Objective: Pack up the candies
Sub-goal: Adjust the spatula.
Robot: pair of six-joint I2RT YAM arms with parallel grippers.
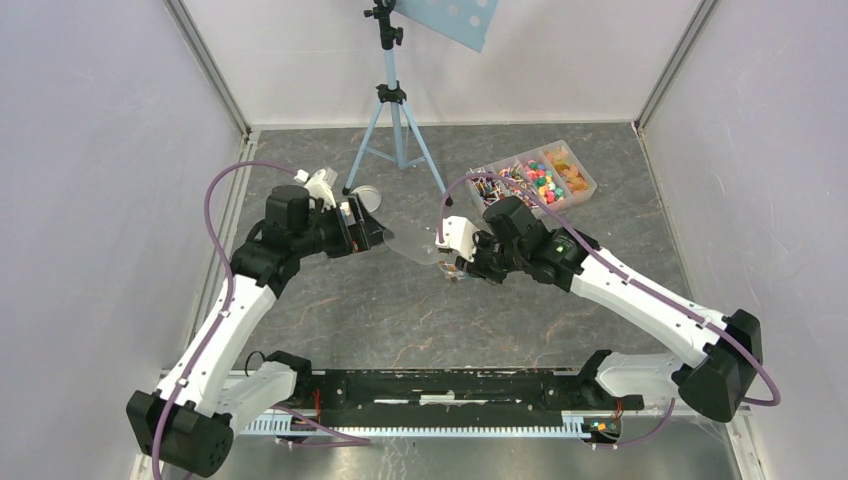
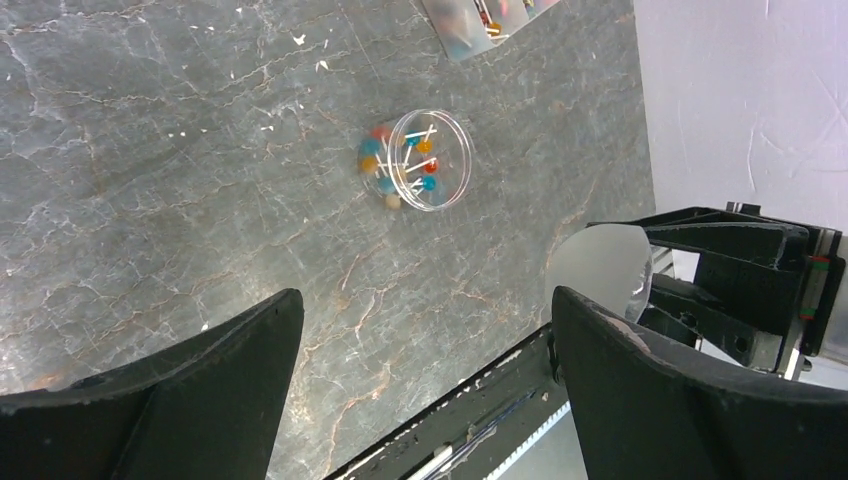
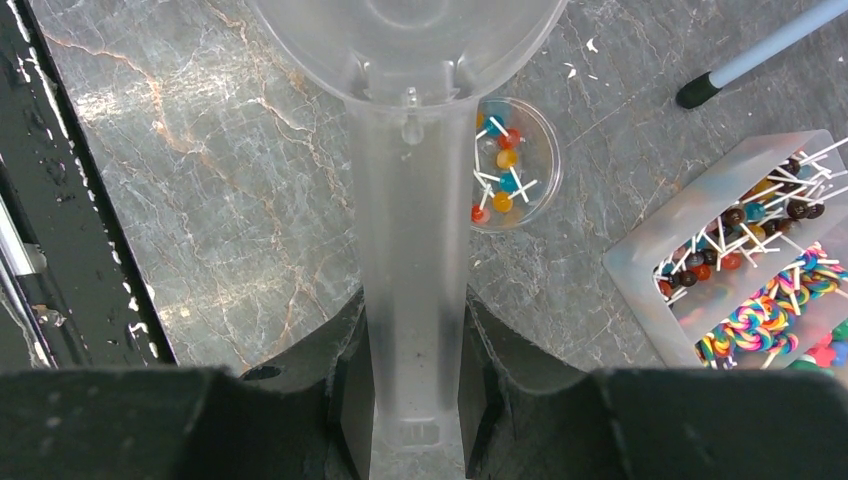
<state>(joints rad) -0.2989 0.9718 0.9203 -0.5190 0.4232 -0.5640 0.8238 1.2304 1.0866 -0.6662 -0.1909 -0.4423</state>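
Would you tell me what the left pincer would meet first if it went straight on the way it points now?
Probably bare table, just short of the lollipop dish; depth is unclear.

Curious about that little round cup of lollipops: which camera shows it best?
Left wrist: the cup lies whole, nothing covering it. In the right wrist view the scoop hides one edge; from above it looks tiny.

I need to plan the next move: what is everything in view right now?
tray: one, clear, far right of table
sweets: many, mixed colours, in the tray
cup: one, clear, round, mid-table
lollipops: several, mixed colours, in the cup
scoop: one, clear, beside the cup
tripod: one, light blue, far middle
board: one, blue, atop the tripod
left fingers: pair, black, open near the cup
right fingers: pair, black, shut on the scoop
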